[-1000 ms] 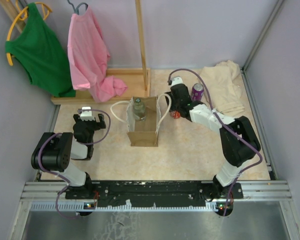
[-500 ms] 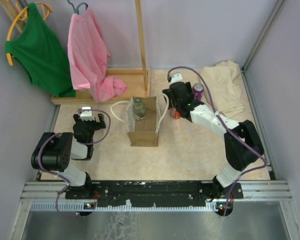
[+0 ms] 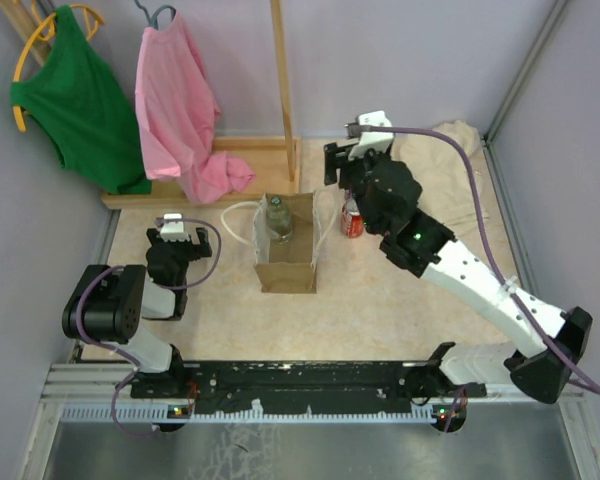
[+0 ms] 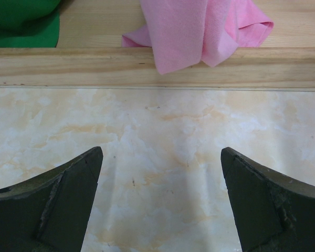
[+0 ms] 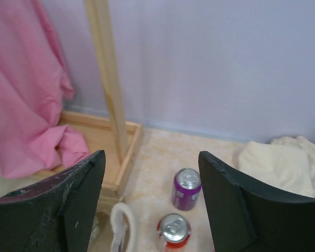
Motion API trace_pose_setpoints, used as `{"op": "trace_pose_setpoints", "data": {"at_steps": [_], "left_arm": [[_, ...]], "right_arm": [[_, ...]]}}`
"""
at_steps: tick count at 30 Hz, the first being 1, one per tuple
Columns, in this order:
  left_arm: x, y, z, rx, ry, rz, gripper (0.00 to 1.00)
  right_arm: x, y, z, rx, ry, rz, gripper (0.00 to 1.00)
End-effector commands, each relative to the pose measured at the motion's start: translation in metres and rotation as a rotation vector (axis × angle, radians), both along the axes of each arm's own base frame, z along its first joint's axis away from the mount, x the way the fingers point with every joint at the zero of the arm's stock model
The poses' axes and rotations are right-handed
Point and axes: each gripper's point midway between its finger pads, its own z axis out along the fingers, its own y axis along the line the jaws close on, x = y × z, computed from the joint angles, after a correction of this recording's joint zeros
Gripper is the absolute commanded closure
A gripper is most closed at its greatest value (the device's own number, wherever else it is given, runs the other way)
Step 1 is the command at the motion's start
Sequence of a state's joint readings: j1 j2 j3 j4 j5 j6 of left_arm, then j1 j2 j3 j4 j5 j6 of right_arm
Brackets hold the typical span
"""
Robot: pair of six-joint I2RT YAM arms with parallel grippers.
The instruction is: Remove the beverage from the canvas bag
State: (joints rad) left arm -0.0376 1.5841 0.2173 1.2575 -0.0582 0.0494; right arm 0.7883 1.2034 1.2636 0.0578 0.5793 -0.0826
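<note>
The right claw (image 5: 149, 156) is hovering open and empty near the canvas bag (image 3: 287, 262), likely preparing to reach down for the bottle (image 3: 277, 217) inside, while the left claw (image 4: 161, 152) is idling open.

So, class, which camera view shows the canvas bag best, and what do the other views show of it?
The top external view: the whole canvas bag stands there, mouth open, with a bottle inside. The right wrist view catches only one white handle and a bit of the bag's inside and the bottle at its lower edge. The left wrist view shows none of it.
</note>
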Motion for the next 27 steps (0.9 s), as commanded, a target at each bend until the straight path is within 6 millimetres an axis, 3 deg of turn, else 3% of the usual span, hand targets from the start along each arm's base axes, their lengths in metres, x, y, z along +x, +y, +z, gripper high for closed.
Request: {"op": "trace_pose_setpoints", "data": {"at_steps": [1,5,9,21,22,27], "left_arm": [[0.006,-0.003,0.012,0.001,-0.048,-0.015,0.00],[0.006,-0.004,0.012,0.000,-0.048,-0.016,0.00],[0.006,-0.004,0.012,0.000,-0.048,-0.016,0.00],[0.006,-0.004,0.013,0.001,-0.049,-0.016,0.00],[0.006,-0.003,0.012,0.000,-0.048,-0.015,0.00],[0.006,-0.004,0.012,0.000,-0.047,-0.016,0.00]], "right_arm": [[-0.007,0.048,-0.017,-0.068,0.048,0.116,0.37],[-0.005,0.083,-0.041,-0.088,0.115,0.213,0.50],[-0.002,0.110,-0.072,-0.117,0.185,0.278,0.53],[0.016,0.159,-0.152,-0.161,0.371,0.336,0.29],[0.020,0.163,-0.165,-0.171,0.393,0.332,0.28],[0.026,0.170,-0.193,-0.192,0.447,0.315,0.26]]}}
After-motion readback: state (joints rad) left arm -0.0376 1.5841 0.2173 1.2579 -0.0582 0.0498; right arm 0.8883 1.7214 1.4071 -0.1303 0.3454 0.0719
